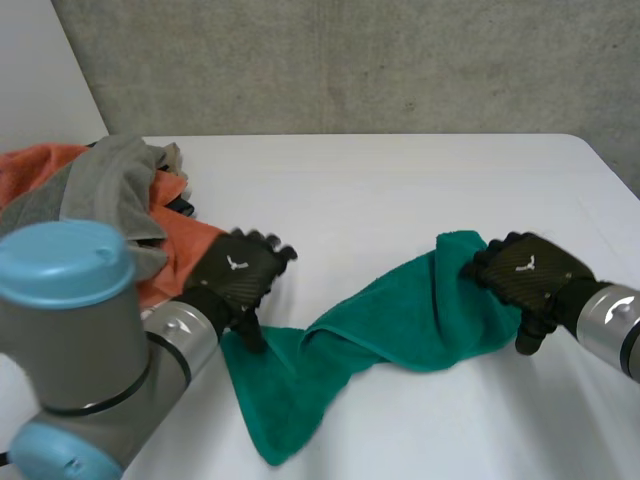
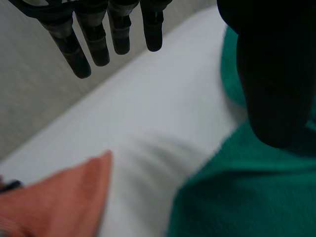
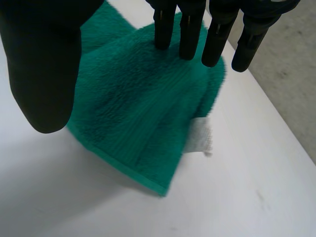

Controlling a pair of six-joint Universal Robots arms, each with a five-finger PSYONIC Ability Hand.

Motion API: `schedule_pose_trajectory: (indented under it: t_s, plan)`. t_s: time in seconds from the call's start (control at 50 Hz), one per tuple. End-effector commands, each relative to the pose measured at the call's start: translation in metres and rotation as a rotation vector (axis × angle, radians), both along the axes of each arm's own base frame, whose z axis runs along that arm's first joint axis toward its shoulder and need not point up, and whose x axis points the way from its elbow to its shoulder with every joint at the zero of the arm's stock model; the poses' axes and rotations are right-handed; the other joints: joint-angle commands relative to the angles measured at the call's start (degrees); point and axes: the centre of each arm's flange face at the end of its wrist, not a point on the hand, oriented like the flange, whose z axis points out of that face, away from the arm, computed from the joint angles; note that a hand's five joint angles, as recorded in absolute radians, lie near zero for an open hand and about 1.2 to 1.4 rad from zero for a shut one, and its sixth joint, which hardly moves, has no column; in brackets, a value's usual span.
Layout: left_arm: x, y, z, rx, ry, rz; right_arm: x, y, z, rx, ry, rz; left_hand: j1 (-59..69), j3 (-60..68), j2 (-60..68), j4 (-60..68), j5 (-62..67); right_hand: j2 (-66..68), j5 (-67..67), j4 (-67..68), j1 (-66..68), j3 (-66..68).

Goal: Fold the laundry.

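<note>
A green towel (image 1: 400, 315) lies on the white table (image 1: 400, 180). It is soft and fuzzy, like a bath towel, with a flat stitched band along its edge. It is pulled out long between the two hands and is loosely folded over in the middle.

The left hand (image 1: 240, 272) is at the towel's left end. Its fingers (image 2: 98, 47) are straight and loose over the bare table, and they grip nothing. Its thumb (image 2: 276, 74) points down at the towel's corner. Below that corner the towel spreads out wide and ends in a point near the front of the table.

The right hand (image 1: 525, 268) is over the towel's right end, where the cloth is doubled into layers. Its fingers (image 3: 190, 34) are straight too and reach to the far edge of the towel, so this hand is not squeezing anything either. A small white tag (image 3: 200, 138) sticks out from under the layers (it looks rough and woolly).

Beside the left arm is a lumpy pile of more washing. There is an orange cloth (image 1: 185, 250) with a grey cloth (image 1: 110, 185) draped over it. The orange cloth is near the green towel but does not touch it.

Behind the table is a rough grey wall (image 1: 350, 60).
</note>
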Motion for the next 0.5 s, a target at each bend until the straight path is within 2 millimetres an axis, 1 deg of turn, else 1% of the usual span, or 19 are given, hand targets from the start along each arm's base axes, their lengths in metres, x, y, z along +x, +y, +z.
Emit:
schedule_pose_trajectory:
  t_s: [0.02,0.04,0.08,0.1,0.12,0.18,0.2,0.34,0.38,0.4,0.42,0.46,0.48,0.5]
  plan:
    - [-0.007,-0.02,-0.043,0.075,-0.086,-0.043,-0.003,0.0,-0.02,-0.027,-0.066,0.095,4.6,4.9,5.4,5.7,5.2,4.6,2.8,3.5,3.8,3.4]
    - [-0.007,-0.021,-0.046,0.076,-0.098,-0.044,-0.003,0.0,-0.021,-0.028,-0.07,0.101,5.8,6.1,6.6,6.9,6.4,4.6,2.8,3.5,3.8,3.4]
    - [-0.007,-0.024,-0.052,0.073,-0.123,-0.051,-0.003,-0.002,-0.03,-0.01,-0.089,0.122,8.8,9.1,9.6,9.9,9.4,4.6,2.8,3.5,3.8,3.4]
    - [-0.007,-0.025,-0.053,0.071,-0.128,-0.053,-0.002,-0.003,-0.033,-0.004,-0.094,0.129,10.2,10.4,10.9,11.3,10.8,4.7,3.0,3.6,4.0,3.6]
    - [-0.008,-0.025,-0.053,0.069,-0.133,-0.055,-0.002,-0.005,-0.041,0.012,-0.098,0.136,11.7,12.0,12.4,12.8,12.3,5.1,3.3,4.0,4.3,3.9]
    - [-0.009,-0.028,-0.057,0.067,-0.144,-0.058,-0.001,-0.008,-0.051,0.023,-0.1,0.139,15.4,15.7,16.2,16.5,16.0,7.1,5.3,6.0,6.3,5.9]
    - [-0.01,-0.029,-0.058,0.067,-0.144,-0.058,0.0,-0.011,-0.053,0.014,-0.099,0.141,15.9,16.2,16.7,17.0,16.5,10.4,8.7,9.3,9.7,9.3]
    - [-0.016,-0.039,-0.065,0.063,-0.142,-0.06,0.001,-0.019,-0.059,-0.024,-0.096,0.143,29.7,29.9,30.4,30.8,30.3,19.2,17.4,18.1,18.4,18.0]
    - [-0.017,-0.04,-0.065,0.063,-0.141,-0.061,0.001,-0.02,-0.06,-0.029,-0.096,0.143,31.9,32.1,32.6,33.0,32.5,20.7,19.0,19.6,19.9,19.6]
    - [-0.018,-0.04,-0.066,0.063,-0.141,-0.063,0.001,-0.022,-0.061,-0.032,-0.097,0.143,34.7,35.0,35.5,35.8,35.3,24.2,22.5,23.1,23.4,23.1]
    - [-0.019,-0.041,-0.067,0.063,-0.142,-0.063,0.001,-0.023,-0.061,-0.037,-0.097,0.143,42.3,42.5,43.0,43.3,42.8,27.4,25.7,26.3,26.6,26.3]
    - [-0.02,-0.042,-0.068,0.063,-0.142,-0.063,0.001,-0.025,-0.061,-0.044,-0.099,0.142,52.2,52.5,52.9,53.3,52.8,37.5,35.7,36.4,36.7,36.3]
    - [-0.02,-0.043,-0.068,0.061,-0.142,-0.061,0.001,-0.028,-0.059,-0.059,-0.099,0.142,58.9,59.2,59.7,60.0,59.5,52.4,50.6,51.3,51.6,51.2]
    - [-0.021,-0.043,-0.067,0.055,-0.141,-0.059,0.001,-0.029,-0.058,-0.065,-0.101,0.14,66.3,66.5,67.0,67.4,66.9,59.2,57.4,58.1,58.4,58.0]
